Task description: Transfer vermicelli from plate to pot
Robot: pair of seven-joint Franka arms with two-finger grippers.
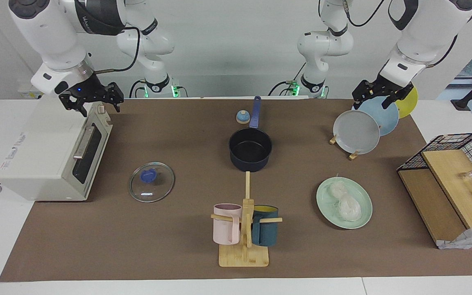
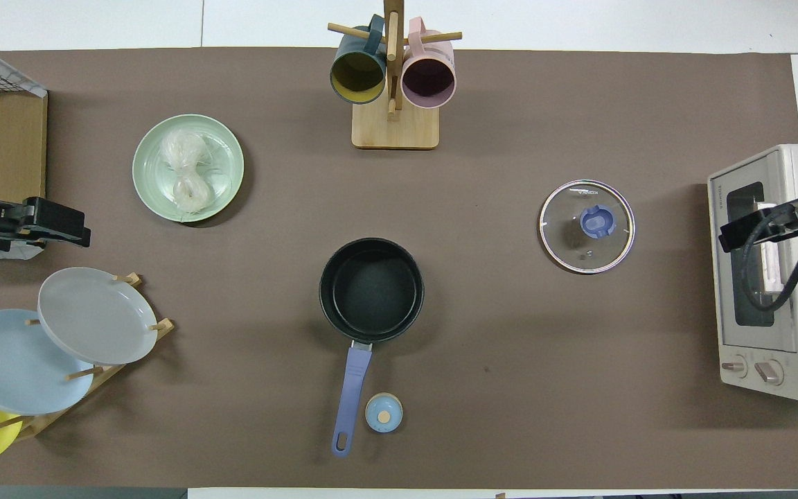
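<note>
One whitish vermicelli (image 1: 344, 203) (image 2: 188, 170) bundle lies on the mint-green plate (image 1: 366, 200) (image 2: 146, 170), toward the left arm's end of the table. The dark navy pot (image 1: 250, 147) (image 2: 371, 287) stands mid-table with nothing inside, nearer to the robots than the plate. Its blue handle (image 1: 255, 110) points toward the robots. My left gripper (image 1: 377, 100) (image 2: 70, 229) hangs open and holds nothing, near the plate rack. Raised over the toaster oven, my right gripper (image 1: 96, 104) (image 2: 738, 232) is open and holds nothing.
A glass lid (image 1: 151, 182) (image 2: 587, 226) lies between pot and toaster oven (image 1: 51, 151). The mug tree (image 1: 244, 229) (image 2: 392, 83) holds a pink and a teal mug. Grey, blue and yellow plates stand in a rack (image 1: 361, 131). A small blue knob (image 1: 242, 117) sits beside the handle. A wire basket (image 1: 457, 151) stands past the plate.
</note>
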